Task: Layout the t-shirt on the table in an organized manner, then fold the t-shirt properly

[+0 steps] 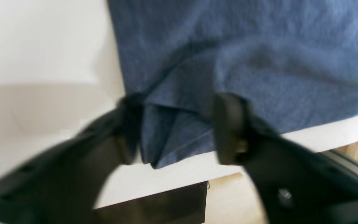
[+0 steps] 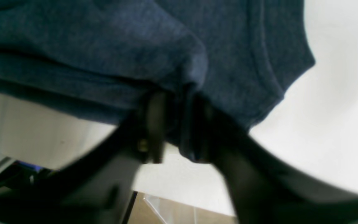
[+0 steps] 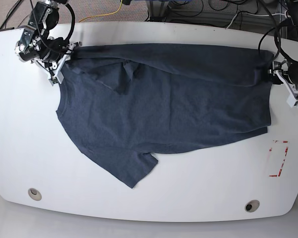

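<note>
The dark slate-blue t-shirt [image 3: 164, 104] lies spread on the white table [image 3: 188, 193], one sleeve [image 3: 134, 168] pointing toward the front edge. At the shirt's far right corner, my left gripper [image 3: 274, 74] is open, its fingers wide apart either side of a folded corner of cloth [image 1: 172, 140]. The left wrist view shows the t-shirt [image 1: 259, 62] lying on the table [image 1: 26, 46] and my left gripper [image 1: 179, 130]. My right gripper [image 3: 59, 67] is at the shirt's far left corner. In the right wrist view, my right gripper [image 2: 176, 130] is shut on bunched fabric of the t-shirt [image 2: 104, 40].
A red-taped rectangle [image 3: 279, 158] marks the table at the right. Two round grey grommets [image 3: 35, 193] [image 3: 252, 205] sit near the front edge. Cables [image 3: 203, 15] run behind the far edge. The table's edge [image 1: 197, 168] is just below my left gripper.
</note>
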Action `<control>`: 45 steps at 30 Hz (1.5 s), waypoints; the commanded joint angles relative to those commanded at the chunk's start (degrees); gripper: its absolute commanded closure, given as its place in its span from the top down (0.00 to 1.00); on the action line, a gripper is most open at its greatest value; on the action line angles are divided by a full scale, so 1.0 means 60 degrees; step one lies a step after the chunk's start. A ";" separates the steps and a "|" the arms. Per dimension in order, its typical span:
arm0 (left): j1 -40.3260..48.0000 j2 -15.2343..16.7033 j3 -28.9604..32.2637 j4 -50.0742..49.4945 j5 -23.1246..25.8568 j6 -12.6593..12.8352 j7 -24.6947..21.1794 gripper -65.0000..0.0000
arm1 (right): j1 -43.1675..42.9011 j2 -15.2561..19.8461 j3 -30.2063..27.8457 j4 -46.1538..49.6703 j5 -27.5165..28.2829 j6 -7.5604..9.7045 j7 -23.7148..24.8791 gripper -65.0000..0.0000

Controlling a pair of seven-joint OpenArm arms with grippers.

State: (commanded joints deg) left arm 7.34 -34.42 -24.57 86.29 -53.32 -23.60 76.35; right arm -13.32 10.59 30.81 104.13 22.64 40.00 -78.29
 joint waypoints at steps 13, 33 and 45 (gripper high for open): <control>-0.0879 -0.0278 -0.0044 0.0015 -0.0059 -0.0029 0.0000 0.60 | 0.0366 -0.0659 -0.0044 0.1788 0.0029 0.0000 -0.0029 0.81; -0.1348 -0.0220 -0.0190 0.0029 -0.0059 -0.0029 -0.0044 0.60 | 0.2476 -0.1758 -0.1377 -0.0059 -0.0073 0.0000 0.0059 0.81; -0.1319 -0.0249 -0.0190 0.0029 -0.0059 -0.0029 -0.0044 0.60 | 0.2344 -0.1744 -0.1875 -0.0923 0.0015 0.0000 0.0249 0.81</control>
State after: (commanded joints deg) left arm -0.57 -35.91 -25.71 86.46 -53.67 -23.78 76.09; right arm 0.75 0.13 19.56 98.59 22.73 40.00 -76.79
